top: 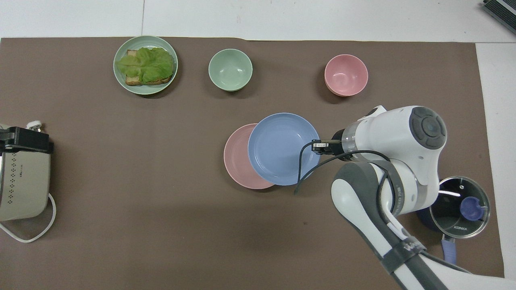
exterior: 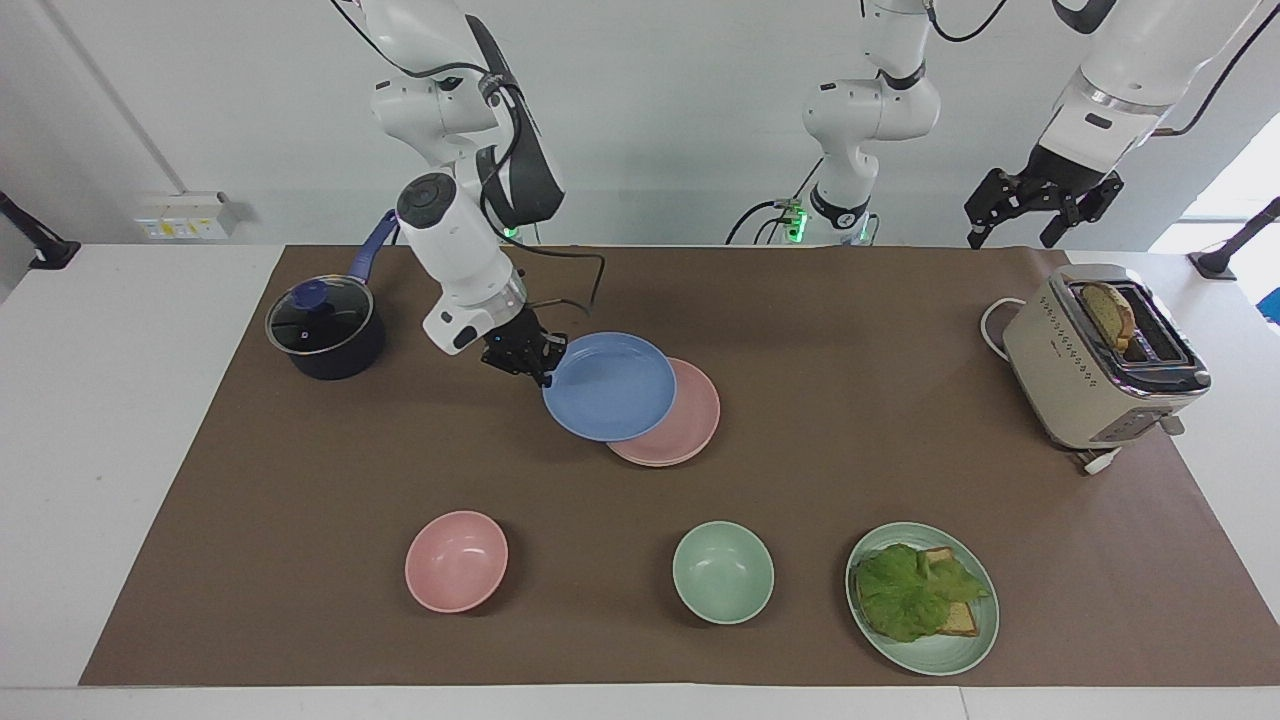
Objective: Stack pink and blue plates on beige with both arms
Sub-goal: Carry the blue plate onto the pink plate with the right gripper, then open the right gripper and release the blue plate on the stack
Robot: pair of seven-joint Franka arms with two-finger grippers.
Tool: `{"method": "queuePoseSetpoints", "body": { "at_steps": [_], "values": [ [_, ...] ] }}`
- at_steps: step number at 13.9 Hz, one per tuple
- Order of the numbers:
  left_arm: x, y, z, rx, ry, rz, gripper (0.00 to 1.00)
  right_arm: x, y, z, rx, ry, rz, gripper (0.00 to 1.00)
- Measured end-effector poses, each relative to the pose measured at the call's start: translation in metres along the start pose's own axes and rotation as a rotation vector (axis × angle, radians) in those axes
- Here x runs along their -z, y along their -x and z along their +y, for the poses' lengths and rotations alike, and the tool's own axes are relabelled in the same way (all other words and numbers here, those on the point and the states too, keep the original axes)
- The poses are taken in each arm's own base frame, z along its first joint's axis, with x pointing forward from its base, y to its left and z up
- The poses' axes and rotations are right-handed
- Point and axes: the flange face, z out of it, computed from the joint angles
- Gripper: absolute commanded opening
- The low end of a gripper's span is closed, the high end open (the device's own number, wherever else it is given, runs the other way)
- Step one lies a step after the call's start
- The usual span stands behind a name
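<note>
— Where's the blue plate (exterior: 610,386)?
— Pinched at its rim by the right claw (exterior: 541,366), raised, partly over the pink plate (exterior: 692,420) mid-counter.
— And the left claw (exterior: 1040,205)?
— Spread open, holding nothing, waiting up over the toaster (exterior: 1100,358) end.

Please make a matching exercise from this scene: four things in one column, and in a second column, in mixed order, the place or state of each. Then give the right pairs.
Things:
1. blue plate
2. pink plate
3. toast
4. left pincer

Places or states:
A. stands in the toaster
B. open, in the air near the toaster
C. held by the right pincer, partly over another plate
D. lies on the mat, partly covered from above

Pairs: 1-C, 2-D, 3-A, 4-B
</note>
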Motion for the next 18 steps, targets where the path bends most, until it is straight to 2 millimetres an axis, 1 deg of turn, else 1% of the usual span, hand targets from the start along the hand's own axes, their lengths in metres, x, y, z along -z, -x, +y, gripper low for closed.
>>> {"method": "queuePoseSetpoints", "body": {
  "at_steps": [4, 8, 10, 15, 18],
  "values": [
    [0.000, 0.000, 0.000, 0.000, 0.000, 0.000, 1.00, -0.022, 0.010, -0.026, -0.034, 0.000, -0.011, 0.00],
    [0.000, 0.000, 0.000, 0.000, 0.000, 0.000, 1.00, -0.037, 0.008, -0.038, -0.046, -0.005, 0.000, 0.00],
    [0.000, 0.000, 0.000, 0.000, 0.000, 0.000, 1.00, -0.043, 0.009, -0.039, -0.050, -0.002, -0.010, 0.00],
    [0.000, 0.000, 0.000, 0.000, 0.000, 0.000, 1.00, -0.061, 0.008, -0.035, -0.056, 0.008, -0.032, 0.00],
    [0.000, 0.000, 0.000, 0.000, 0.000, 0.000, 1.00, -0.070, 0.010, -0.039, -0.050, 0.012, -0.044, 0.00]
  ]
}}
